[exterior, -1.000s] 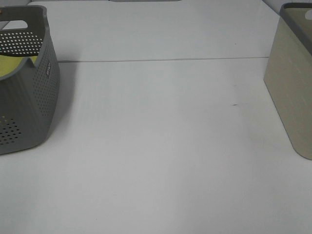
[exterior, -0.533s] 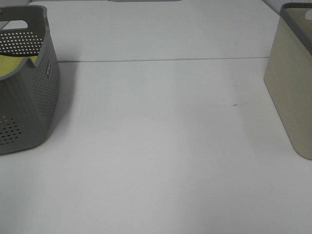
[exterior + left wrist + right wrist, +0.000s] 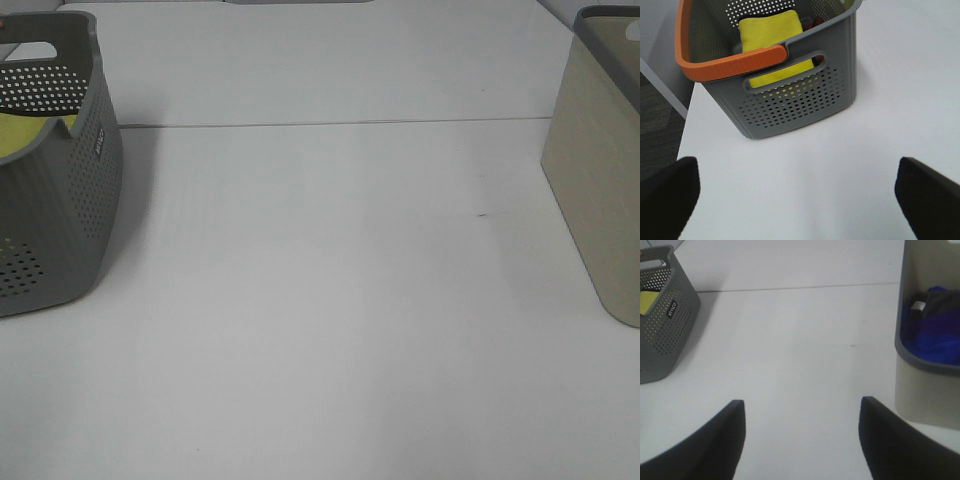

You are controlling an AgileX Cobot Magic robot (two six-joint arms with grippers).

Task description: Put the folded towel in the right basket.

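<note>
White tabletop (image 3: pixel 330 300) filled nearly the whole overhead view, bare between two baskets set well apart at its edges. The folded towel (image 3: pixel 774 42), bright yellow, lay inside the grey perforated basket (image 3: pixel 800 95) on the left, propped against that basket's back wall behind the orange handle (image 3: pixel 730 62); from above only a sliver of its yellow (image 3: pixel 30 135) showed over the rim. It had not been lifted. Across the table stood the right basket (image 3: pixel 600 190), beige-walled with a grey rim, and the right wrist view showed dark blue cloth (image 3: pixel 935 335) already lying in it, with something paler tucked at one end that was too blurred to name. The left gripper (image 3: pixel 800 192) hung back from the grey basket, jaws spread wide with nothing between them, looking down at the towel. The right gripper (image 3: pixel 802 435) was likewise parted and held nothing, high in front of the bare middle of the table. Across the last second the overhead view showed no change at all: neither arm had entered it, and both baskets sat where they had been. By that reading the task had not properly begun; the towel's pickup, most likely by the left arm, and the crossing to the right basket both remained to be done.
</note>
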